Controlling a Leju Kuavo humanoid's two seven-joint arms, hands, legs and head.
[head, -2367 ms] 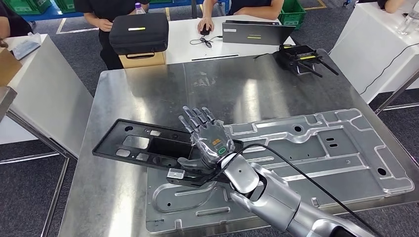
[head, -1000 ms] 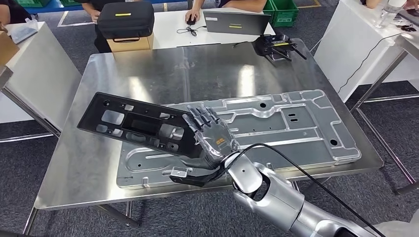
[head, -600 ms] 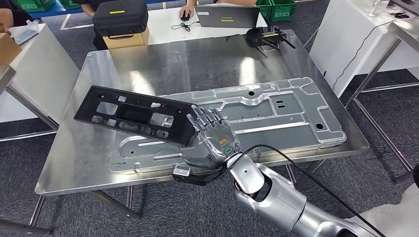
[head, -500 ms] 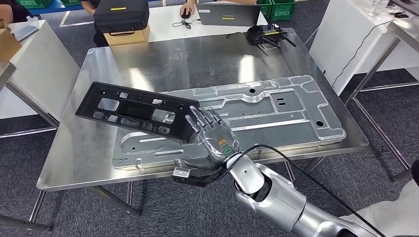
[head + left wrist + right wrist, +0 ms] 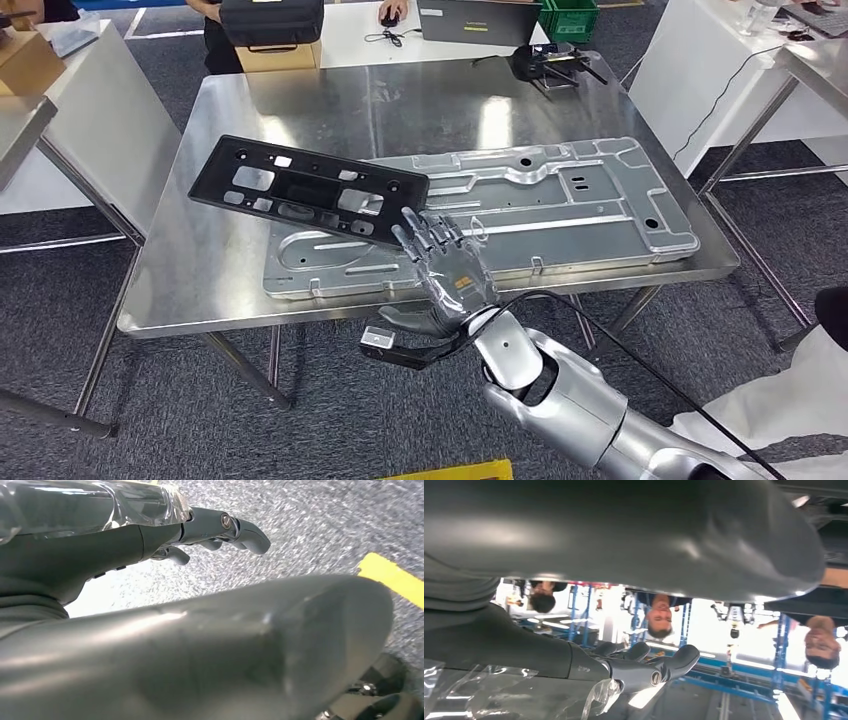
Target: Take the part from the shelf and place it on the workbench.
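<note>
The black part [image 5: 310, 190], a long flat frame with several cut-outs, lies on the steel workbench [image 5: 300, 105]. Its right end overlaps the big silver stamped plate [image 5: 580, 200]. My right hand [image 5: 447, 275] hovers at the bench's front edge, just short of the part's right end, fingers spread and holding nothing. In the right wrist view that hand [image 5: 574, 665] has its fingers [image 5: 659, 667] stretched out with nothing in them. My left hand [image 5: 125, 535] hangs over the floor, its fingers [image 5: 235, 527] loosely extended and holding nothing.
A black device with antennas [image 5: 550, 58] sits at the bench's far right corner. Behind the bench, a white table [image 5: 365, 25] carries a black case [image 5: 272, 20] and a laptop, with people standing there. White tables flank both sides. Yellow tape [image 5: 395, 575] marks the grey floor.
The whole view has drawn back from the bench, so the camera moved. My right hand has let go of the black part, which now lies on the bench, and has pulled back.
</note>
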